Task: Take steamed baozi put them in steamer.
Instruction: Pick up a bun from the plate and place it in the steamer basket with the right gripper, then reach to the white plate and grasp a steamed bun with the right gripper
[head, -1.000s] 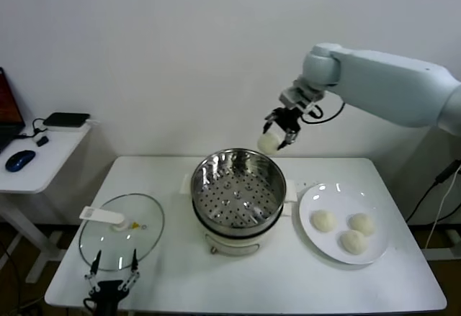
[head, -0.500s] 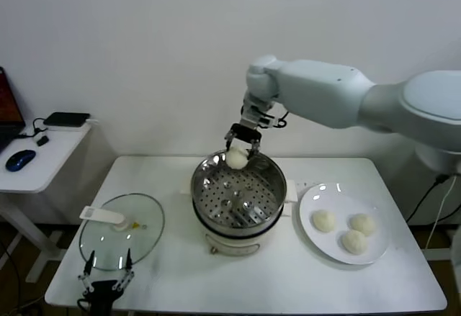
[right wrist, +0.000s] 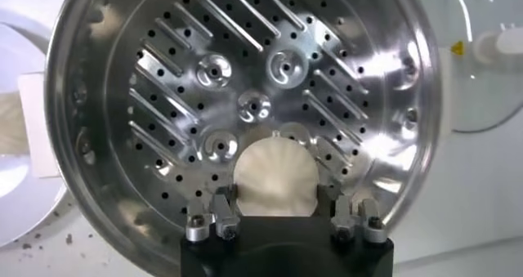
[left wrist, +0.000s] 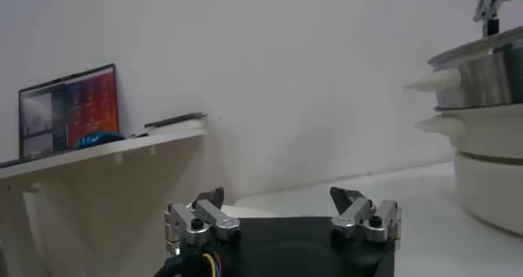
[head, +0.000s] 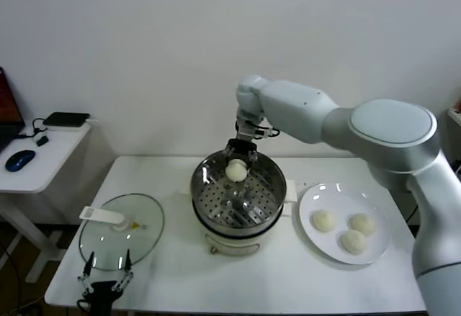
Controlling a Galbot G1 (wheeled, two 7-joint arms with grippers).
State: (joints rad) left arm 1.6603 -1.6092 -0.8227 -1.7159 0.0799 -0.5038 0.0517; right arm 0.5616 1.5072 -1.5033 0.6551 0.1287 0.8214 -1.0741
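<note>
Over the steamer (head: 238,197), near its 12 o'clock rim, the right gripper (head: 238,159) holds one baozi (head: 236,171) between closed fingers, three baozi (head: 344,230) lie on the plate (head: 315,202) at 3 o'clock, while the left gripper (head: 105,283), fingers apart and empty, waits by the lid (head: 121,231).

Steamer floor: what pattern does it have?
The steamer floor shows parallel slots, small round holes and raised dimples in shiny steel; the right wrist view shows it best.
</note>
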